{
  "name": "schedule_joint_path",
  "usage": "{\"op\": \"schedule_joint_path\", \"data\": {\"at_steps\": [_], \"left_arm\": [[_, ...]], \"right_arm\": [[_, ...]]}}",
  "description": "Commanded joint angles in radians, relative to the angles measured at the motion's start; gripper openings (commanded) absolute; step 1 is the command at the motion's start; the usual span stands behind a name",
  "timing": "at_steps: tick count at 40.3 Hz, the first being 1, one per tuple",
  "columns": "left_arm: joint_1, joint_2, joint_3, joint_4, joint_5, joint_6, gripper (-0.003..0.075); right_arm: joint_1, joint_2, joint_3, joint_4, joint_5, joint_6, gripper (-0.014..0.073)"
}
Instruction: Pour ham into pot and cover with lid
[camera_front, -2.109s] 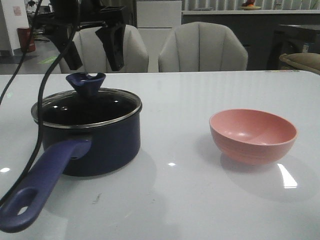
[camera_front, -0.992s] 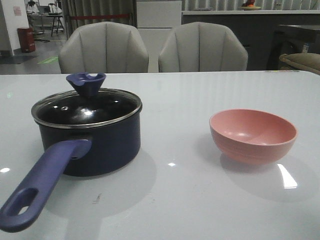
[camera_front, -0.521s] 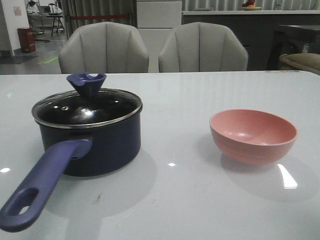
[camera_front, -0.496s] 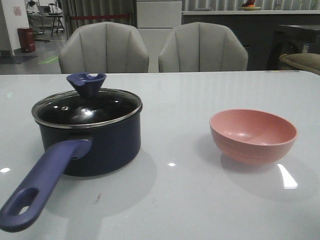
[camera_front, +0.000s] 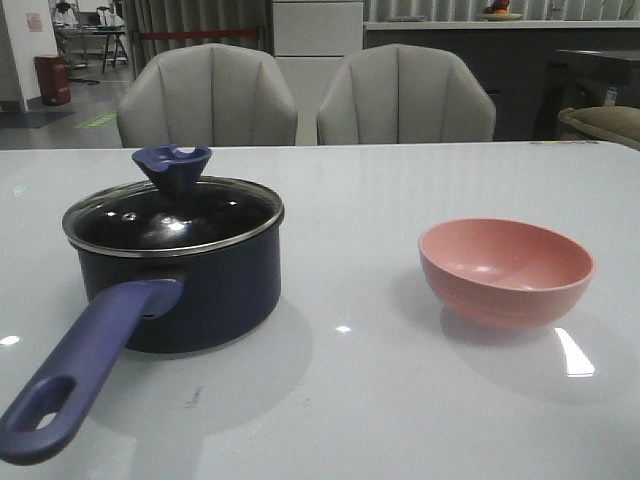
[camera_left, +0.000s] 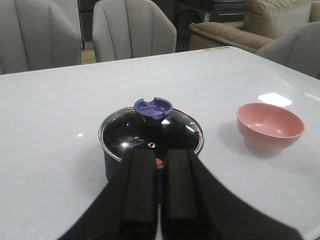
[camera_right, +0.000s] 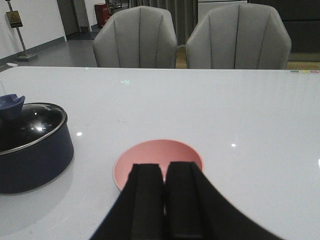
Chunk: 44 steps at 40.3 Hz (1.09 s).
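Observation:
The dark navy pot (camera_front: 210, 290) stands on the left of the table, its long purple-blue handle (camera_front: 85, 375) pointing toward the near edge. The glass lid (camera_front: 175, 222) sits flat on its rim, blue knob (camera_front: 172, 166) up. One orange-pink bit of ham (camera_left: 158, 161) shows through the glass. The pink bowl (camera_front: 505, 268) at the right looks empty. My left gripper (camera_left: 159, 156) is shut and holds nothing, drawn back on the near side of the pot (camera_left: 111, 162). My right gripper (camera_right: 164, 169) is shut and empty, on the near side of the bowl (camera_right: 150, 152). Neither gripper shows in the front view.
The white glossy table (camera_front: 380, 400) carries only the pot and the bowl. Two grey chairs (camera_front: 207, 95) (camera_front: 405, 95) stand beyond its far edge. A sofa (camera_left: 240, 30) lies past the table's right side.
About two seconds ago the left gripper hung open above and behind the lid knob; it has since drawn out of the front view. Pot, lid and bowl have not moved.

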Motion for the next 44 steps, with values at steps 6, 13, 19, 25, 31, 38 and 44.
{"op": "schedule_joint_path", "data": {"at_steps": [6,13,19,25,31,38,44], "left_arm": [[-0.006,0.010,-0.028,-0.013,-0.082,0.003,0.0113],[-0.006,0.010,-0.028,-0.013,-0.082,0.003,0.0113],[-0.006,0.010,0.003,-0.004,-0.119,0.003,0.0113],[0.099,0.004,0.093,0.029,-0.182,0.003,0.0113],[0.260,-0.053,0.192,0.034,-0.266,0.003,0.0113],[0.379,-0.176,0.282,0.037,-0.340,0.003,0.0113],[0.404,-0.191,0.361,0.037,-0.502,0.003,0.0113]], "right_arm": [[0.000,0.011,-0.029,0.004,-0.085,-0.005,0.0150],[0.000,0.011,-0.029,0.004,-0.085,-0.005,0.0150],[0.000,0.011,-0.029,0.004,-0.085,-0.005,0.0150],[0.000,0.011,-0.029,0.004,-0.085,-0.005,0.0150],[0.000,0.011,-0.029,0.004,-0.085,-0.005,0.0150],[0.000,0.011,-0.029,0.004,-0.085,-0.005,0.0150],[0.000,0.011,-0.029,0.004,-0.085,-0.005,0.0150]]}}
